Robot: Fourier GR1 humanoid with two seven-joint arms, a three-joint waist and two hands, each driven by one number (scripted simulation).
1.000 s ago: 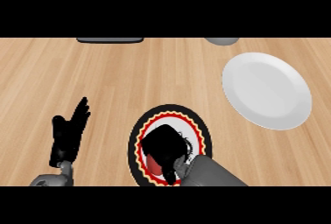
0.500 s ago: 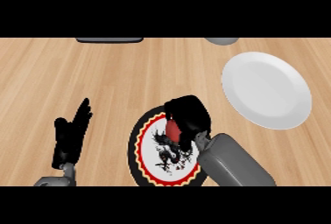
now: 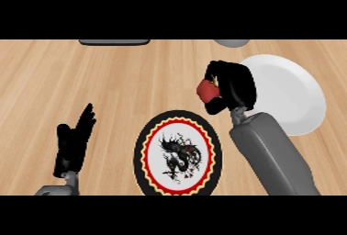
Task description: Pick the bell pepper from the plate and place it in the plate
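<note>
Fingers of the right hand (image 3: 232,87), matte black and rounded, curl round the bell pepper (image 3: 207,91), whose glossy red skin bulges out at the hand's left side. Hand and pepper hang at the left rim of the white plate (image 3: 298,98), a plain, smooth oval disc on the pale wood-grain counter (image 3: 122,87). The smooth grey forearm slants down from the wrist to the lower edge. Just left of it lies the patterned plate (image 3: 177,153), round, black-rimmed, with a scalloped red and yellow band and a black-and-red figure at its white centre. Well to the left, the left hand (image 3: 73,140) rests open, fingers straight, pointing up.
</note>
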